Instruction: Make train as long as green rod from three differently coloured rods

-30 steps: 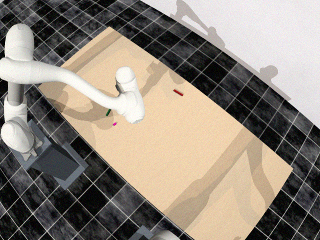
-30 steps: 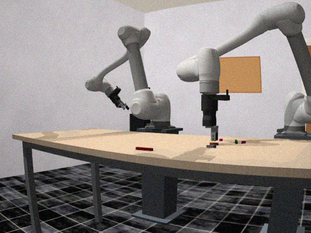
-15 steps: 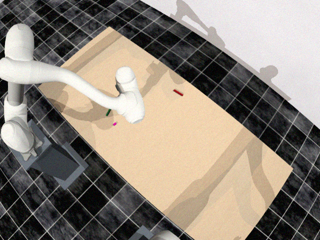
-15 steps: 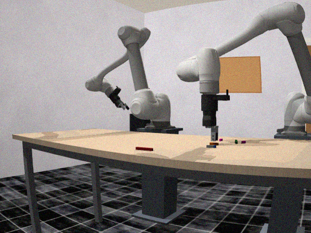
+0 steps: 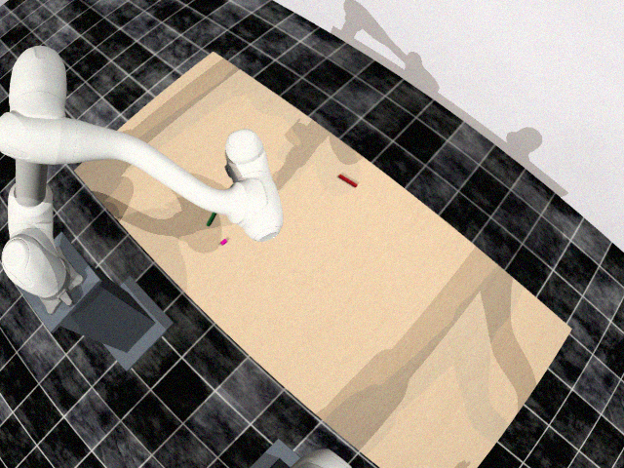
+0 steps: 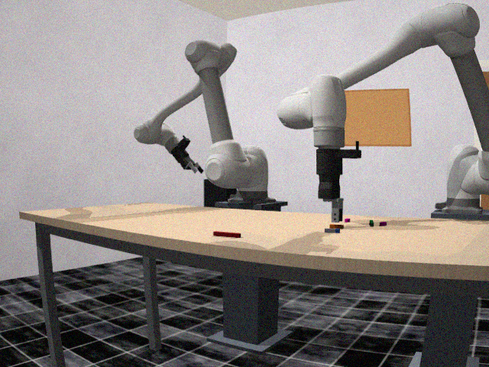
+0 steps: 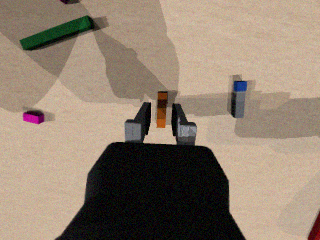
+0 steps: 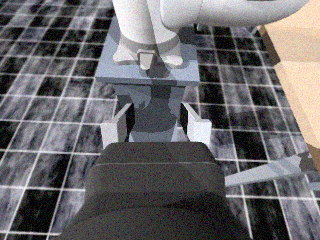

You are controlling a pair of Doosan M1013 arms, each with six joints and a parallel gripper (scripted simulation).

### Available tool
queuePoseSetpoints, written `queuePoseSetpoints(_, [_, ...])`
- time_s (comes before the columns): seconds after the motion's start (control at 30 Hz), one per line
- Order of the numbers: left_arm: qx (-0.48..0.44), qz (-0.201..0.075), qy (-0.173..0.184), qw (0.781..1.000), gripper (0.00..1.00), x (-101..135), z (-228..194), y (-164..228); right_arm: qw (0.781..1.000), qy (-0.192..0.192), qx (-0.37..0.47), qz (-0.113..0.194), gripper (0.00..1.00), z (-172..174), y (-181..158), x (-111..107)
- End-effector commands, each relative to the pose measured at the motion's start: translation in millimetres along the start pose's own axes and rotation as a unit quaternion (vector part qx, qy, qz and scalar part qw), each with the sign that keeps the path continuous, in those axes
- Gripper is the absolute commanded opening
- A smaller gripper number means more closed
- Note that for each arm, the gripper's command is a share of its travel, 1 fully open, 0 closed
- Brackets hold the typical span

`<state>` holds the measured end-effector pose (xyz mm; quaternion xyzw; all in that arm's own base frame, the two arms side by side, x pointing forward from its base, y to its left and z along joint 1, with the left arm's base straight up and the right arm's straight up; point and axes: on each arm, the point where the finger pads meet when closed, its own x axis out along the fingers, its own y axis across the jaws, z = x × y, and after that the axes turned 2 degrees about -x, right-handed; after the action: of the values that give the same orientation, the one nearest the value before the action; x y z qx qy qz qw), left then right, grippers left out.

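Pale tabletop (image 5: 322, 282) (image 6: 166, 227), green rod (image 5: 212, 218) (image 6: 370, 222) (image 7: 56, 33) (dark, slim).
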<state>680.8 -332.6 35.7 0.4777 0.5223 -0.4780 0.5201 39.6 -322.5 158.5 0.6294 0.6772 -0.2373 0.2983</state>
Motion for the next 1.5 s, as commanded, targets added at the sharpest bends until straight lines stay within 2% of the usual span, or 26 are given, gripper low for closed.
queuePoseSetpoints(0.0, [0.000, 0.004, -0.003, 1.000, 0.54, -0.3, 5.0, 1.8, 1.000, -0.004, 0.000, 0.005, 1.00, -0.2, 2.1, 0.0])
queuePoseSetpoints(0.77, [0.000, 0.001, -0.001, 1.000, 0.54, 16.6, 3.3, -0.5, 1.000, -0.004, 0.000, 0.005, 1.00, -0.2, 2.1, 0.0])
queuePoseSetpoints(1.47, [0.000, 0.002, -0.002, 1.000, 0.54, 16.2, 3.8, 0.1, 1.000, -0.004, 0.000, 0.005, 1.00, -0.2, 2.1, 0.0])
